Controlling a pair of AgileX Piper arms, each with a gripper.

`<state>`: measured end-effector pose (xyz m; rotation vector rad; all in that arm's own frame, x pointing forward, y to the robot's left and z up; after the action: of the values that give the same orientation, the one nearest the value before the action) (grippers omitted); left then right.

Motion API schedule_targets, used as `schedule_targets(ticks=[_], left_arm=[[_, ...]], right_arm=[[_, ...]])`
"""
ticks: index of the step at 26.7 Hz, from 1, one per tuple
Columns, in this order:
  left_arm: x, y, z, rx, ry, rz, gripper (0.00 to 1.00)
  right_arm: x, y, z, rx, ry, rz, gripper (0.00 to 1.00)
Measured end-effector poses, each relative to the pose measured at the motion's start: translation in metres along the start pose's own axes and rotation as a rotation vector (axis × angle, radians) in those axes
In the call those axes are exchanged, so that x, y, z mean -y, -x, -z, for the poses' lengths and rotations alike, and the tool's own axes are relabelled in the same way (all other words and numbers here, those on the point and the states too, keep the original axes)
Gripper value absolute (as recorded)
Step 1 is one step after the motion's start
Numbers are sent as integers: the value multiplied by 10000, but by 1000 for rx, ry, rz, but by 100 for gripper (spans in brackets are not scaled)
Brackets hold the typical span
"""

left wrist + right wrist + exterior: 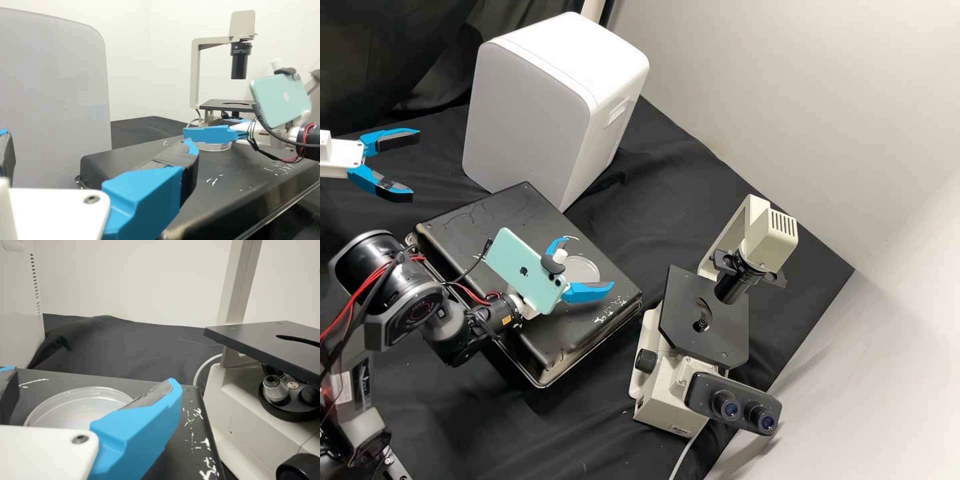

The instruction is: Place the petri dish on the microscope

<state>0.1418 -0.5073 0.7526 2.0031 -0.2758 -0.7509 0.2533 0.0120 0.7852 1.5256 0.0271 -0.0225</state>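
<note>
The dish lies on a black box at the centre of the frame, left of the microscope. The right gripper straddles it, fingers spread and not clamped. The left gripper hangs at the upper left over the bench, fingers released.

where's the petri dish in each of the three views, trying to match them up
high view: the petri dish lies left of centre on the black tray, between the right gripper's open fingers.
left wrist view: a low clear disc at the tray's far end, under a blue finger of that gripper.
right wrist view: close up, between the view's own two fingers.
shared landmark: the black microscope stage.
</note>
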Motion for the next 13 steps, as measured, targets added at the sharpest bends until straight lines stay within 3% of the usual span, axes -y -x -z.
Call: schedule_targets(ticks=[7,13], left_arm=[[11,-5,-2,1,3,7,100],[14,-6,-1,1,3,8,100]], right_arm=[[-61,88,52,-19,-1,-21,100],[-49,141,33,-10,-1,-13,100]])
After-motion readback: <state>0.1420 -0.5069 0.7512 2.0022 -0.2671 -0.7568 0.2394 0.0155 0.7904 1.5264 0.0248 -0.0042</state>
